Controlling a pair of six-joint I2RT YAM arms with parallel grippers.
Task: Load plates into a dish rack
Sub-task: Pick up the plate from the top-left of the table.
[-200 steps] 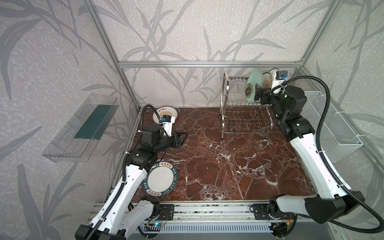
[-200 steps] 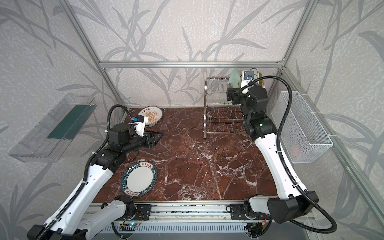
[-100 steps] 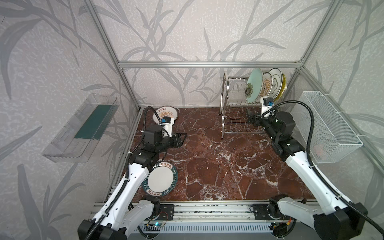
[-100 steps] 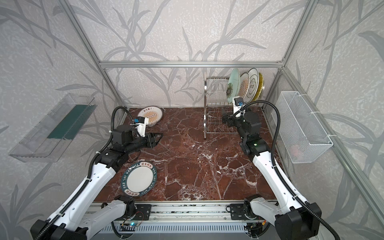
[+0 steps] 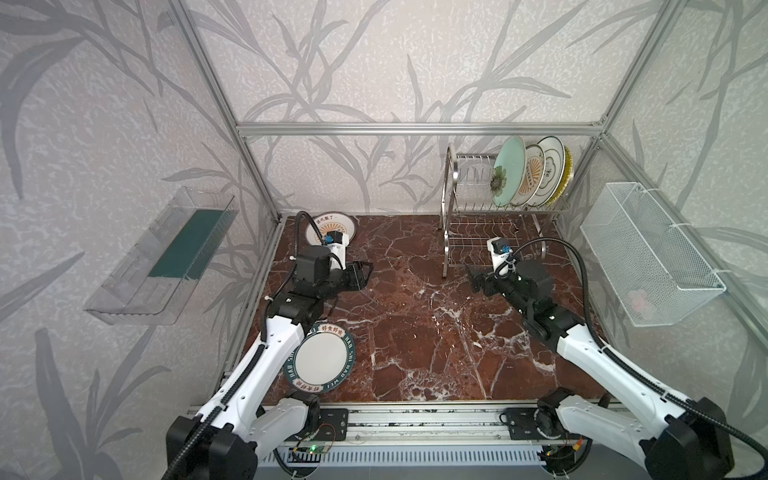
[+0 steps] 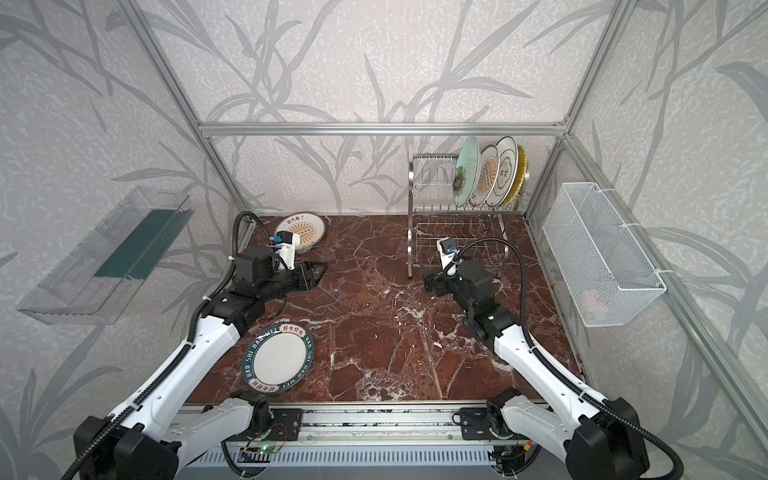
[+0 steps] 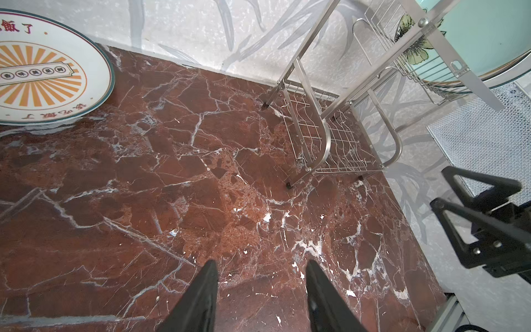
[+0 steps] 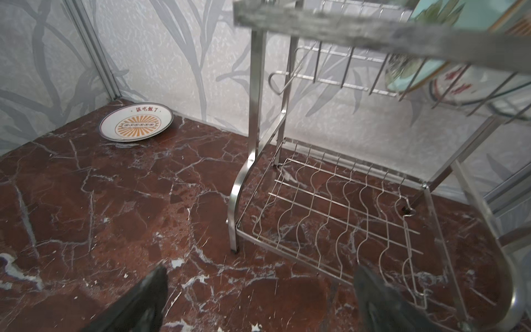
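The dish rack (image 5: 451, 199) stands at the back right. Its upper tier holds several upright plates: pale green (image 5: 509, 170), orange sunburst (image 5: 532, 174), dark cloud outline (image 5: 549, 170), yellow (image 5: 567, 170). Another sunburst plate (image 5: 332, 224) lies flat at the back left, and a teal-lettered plate (image 5: 322, 357) lies at the front left beside my left arm. My left gripper (image 5: 365, 274) (image 7: 261, 264) hovers open and empty over bare marble. My right gripper (image 5: 471, 276) (image 8: 260, 273) is wide open and empty, low in front of the rack's lower tier (image 8: 330, 207).
A white mesh basket (image 5: 648, 253) hangs on the right wall, close to the rack. A clear plastic tray (image 5: 166, 253) hangs on the left wall. Aluminium frame posts mark the back corners, and a metal rail (image 5: 415, 424) runs along the front edge.
My right arm has drawn back from the rack's upper tier, down and forward over the table, leaving the pale green plate standing in the rack. The left arm has hardly moved.
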